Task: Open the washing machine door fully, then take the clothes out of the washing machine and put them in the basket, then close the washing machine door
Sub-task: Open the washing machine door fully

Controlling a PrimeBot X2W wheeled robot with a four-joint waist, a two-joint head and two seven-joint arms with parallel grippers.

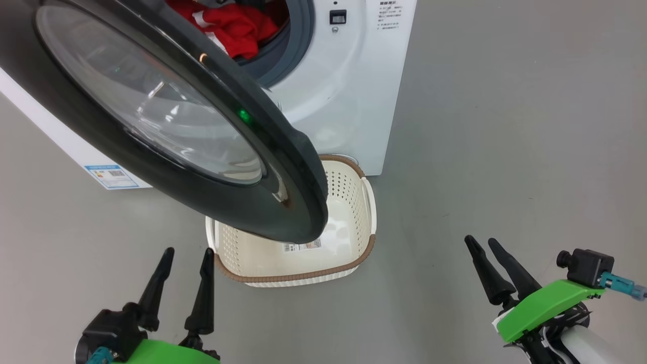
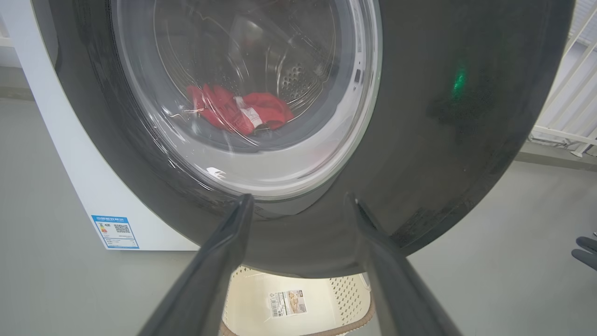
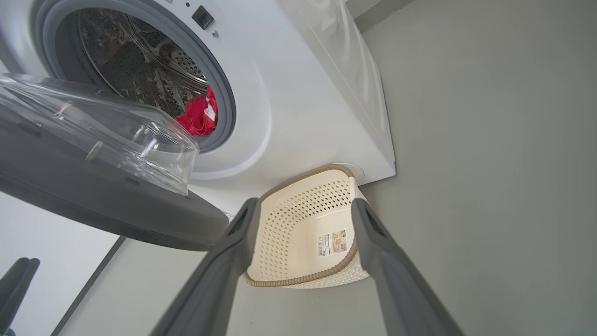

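Note:
The washing machine door (image 1: 167, 116), black-rimmed with a bulging glass window, stands swung partway out from the white washing machine (image 1: 349, 91) and hangs over the basket. Red clothes (image 1: 230, 28) lie in the drum behind the grey gasket; in the left wrist view the clothes (image 2: 238, 109) show through the door (image 2: 443, 116) glass. The cream basket (image 1: 354, 202) sits on the floor in front of the machine, with nothing but a sticker inside. My left gripper (image 1: 187, 255) is open near the basket's near-left corner. My right gripper (image 1: 482, 242) is open, well to the basket's right. The right wrist view shows the basket (image 3: 303, 219) and clothes (image 3: 198, 116).
Grey floor (image 1: 505, 126) spreads wide to the right of the machine. A blue label (image 1: 111, 176) marks the machine's lower side panel. A white railing (image 2: 569, 102) stands at the far right in the left wrist view.

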